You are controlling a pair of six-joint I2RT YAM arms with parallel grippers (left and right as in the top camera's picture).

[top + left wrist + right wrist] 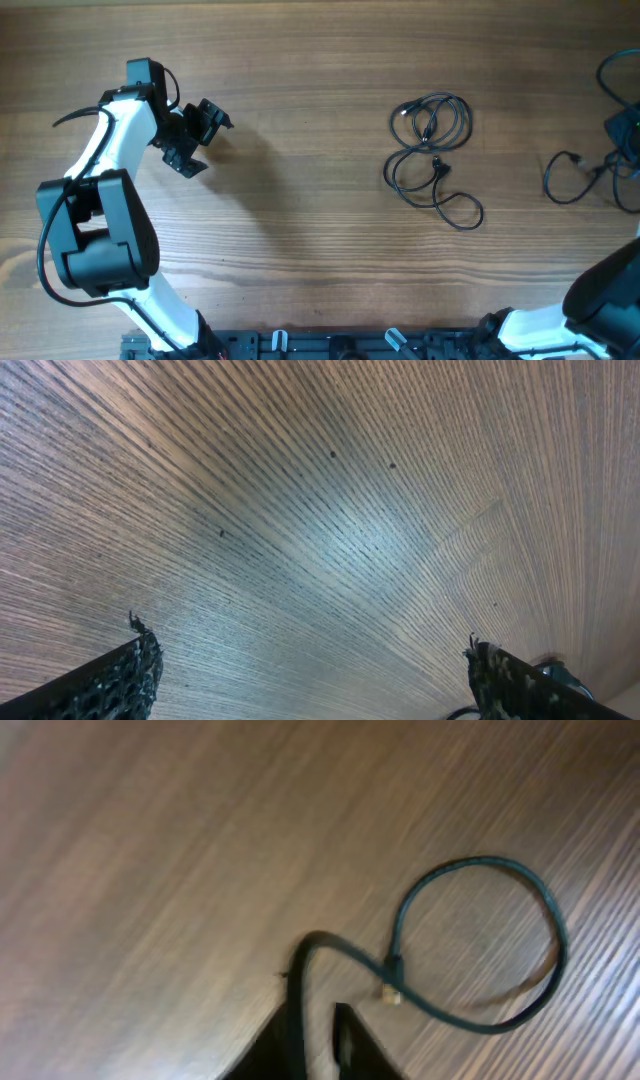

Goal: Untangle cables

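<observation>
Loose loops of thin black cables (432,150) lie right of the table's middle, one tail curling out at the lower right. A separate cable (563,176) lies near the right edge, by my right gripper (625,130). In the right wrist view this cable (480,861) makes a round loop with a small pale plug (392,992) at its crossing. One strand runs down between my right gripper's (312,1008) fingers, against the left one, with bare wood showing beside it. My left gripper (205,140) hovers wide open and empty (307,645) over bare wood at far left.
The wooden table (300,220) carries nothing else between the two arms. The left arm's white and black body (95,230) fills the lower left. A black rail (350,345) runs along the front edge. More dark cabling (615,75) shows at the top right corner.
</observation>
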